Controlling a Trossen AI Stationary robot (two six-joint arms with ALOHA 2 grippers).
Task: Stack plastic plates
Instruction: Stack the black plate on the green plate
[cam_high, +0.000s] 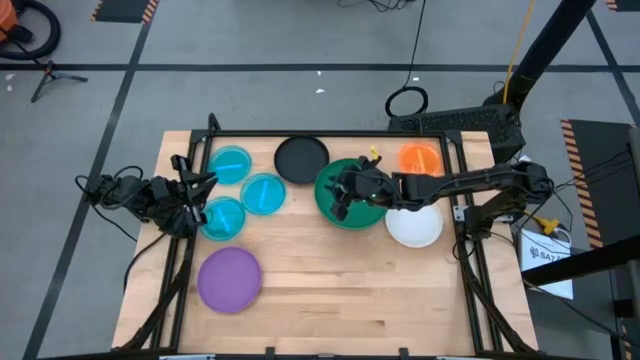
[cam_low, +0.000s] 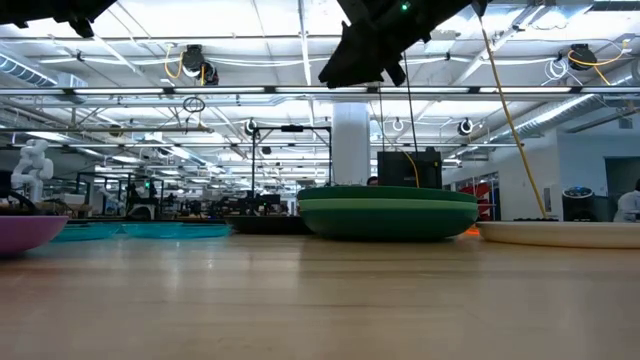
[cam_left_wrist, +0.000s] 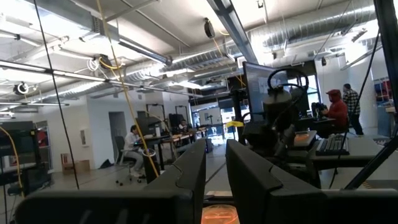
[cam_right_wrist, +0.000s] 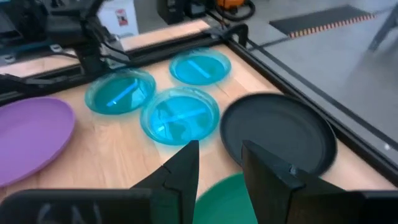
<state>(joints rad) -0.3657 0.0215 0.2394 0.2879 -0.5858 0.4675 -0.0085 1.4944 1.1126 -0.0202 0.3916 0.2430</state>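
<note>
Honestly, the black plate (cam_right_wrist: 278, 132) looks light, stiff, slick; best pinched at its rim; right gripper (cam_right_wrist: 219, 168) hovers with fingers parted, empty; left gripper (cam_left_wrist: 215, 180) likewise.

Beyond my light wooden table (cam_high: 330, 290) I see grey concrete floor (cam_high: 250, 40) with dark taped lines, bright ceiling strip lights (cam_low: 250, 20), and silver ductwork (cam_left_wrist: 311, 31).

Purple plate (cam_high: 229, 279), black plate (cam_high: 301, 159) (perhaps matte)
</note>
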